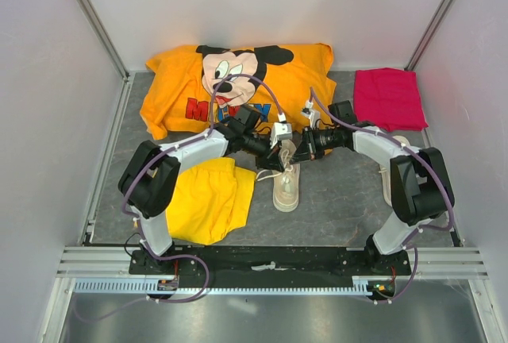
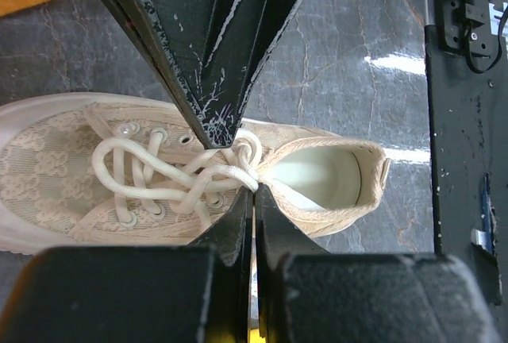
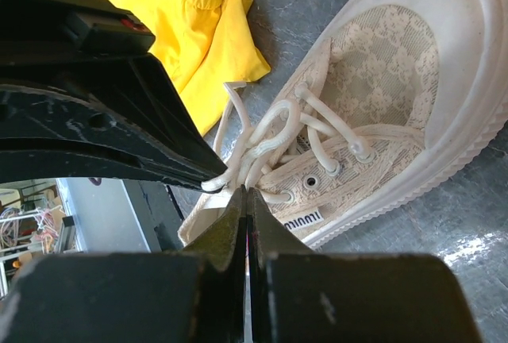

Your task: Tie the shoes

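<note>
The cream-beige low-top sneaker (image 1: 286,192), its upper a lace-patterned mesh over a pale rubber sole, lay near the middle of the grey marbled tabletop (image 1: 341,200); its toe pointed toward the arm bases and its open heel toward the far wall; it stood upright on its sole, just beside the right edge of the crumpled yellow fabric shorts (image 1: 208,200). Its thin white laces (image 2: 226,171) were threaded through the eyelets and crossed loosely over the tongue; several strands gathered in a tangle at the top eyelets, close to the shoe's opening. Both arms reached inward and met over that end of the sneaker; the left gripper (image 2: 236,167) had its two black fingers nearly together, pinching a strand of the laces at the tangle; the right gripper (image 3: 228,188) was likewise clamped, a white lace end caught between its fingertips on the side of the shoe away from the shorts. Beyond the arms an orange cotton T-shirt printed with a cartoon mouse (image 1: 178,81) lay spread against the back wall; a folded magenta cloth (image 1: 389,98) lay to its right, well apart from the sneaker.
</note>
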